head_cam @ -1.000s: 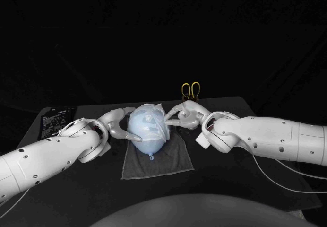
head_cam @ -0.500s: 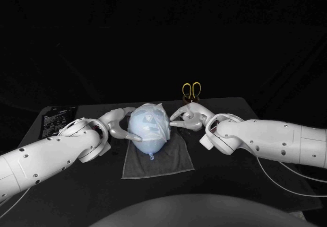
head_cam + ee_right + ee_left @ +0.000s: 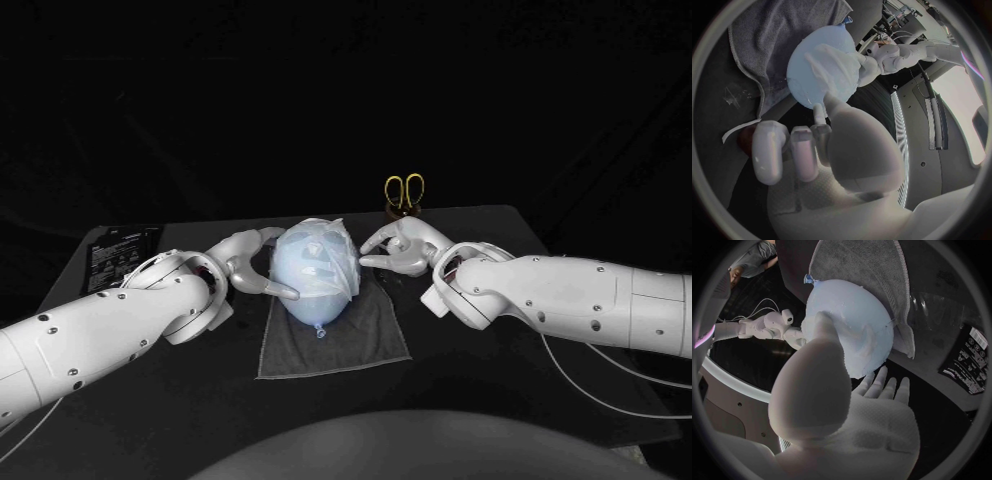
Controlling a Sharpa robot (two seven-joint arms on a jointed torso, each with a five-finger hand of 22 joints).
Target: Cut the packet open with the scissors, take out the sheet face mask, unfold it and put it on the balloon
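1. we judge the task to be at its last step: the sheet face mask (image 3: 329, 243) is already draped over the balloon (image 3: 312, 285), and the scissors (image 3: 404, 190) sit apart at the far edge of the table (image 3: 476, 400).
2. the balloon lies on its side on a grey towel (image 3: 361, 335) in the middle of the table, its knot pointing towards us.
3. our left hand (image 3: 245, 262) rests open against the balloon at its left flank; in the left wrist view the thumb presses on the pale skin while the other fingers stay spread open below it.
4. our right hand (image 3: 401, 245) is just beside the balloon's right flank with most fingers curled in. one fingertip reaches the balloon's edge, and we cannot tell whether it pinches the mask or only touches it.
5. the mask looks thin, wet and translucent. it clings over the upper part of the balloon, with a loose corner standing up at the far end and wrinkles on the right.
6. next, we think, the move calls for a light touch: smooth the loose edges down flat while the left hand steadies the balloon, without dragging the sheet off.
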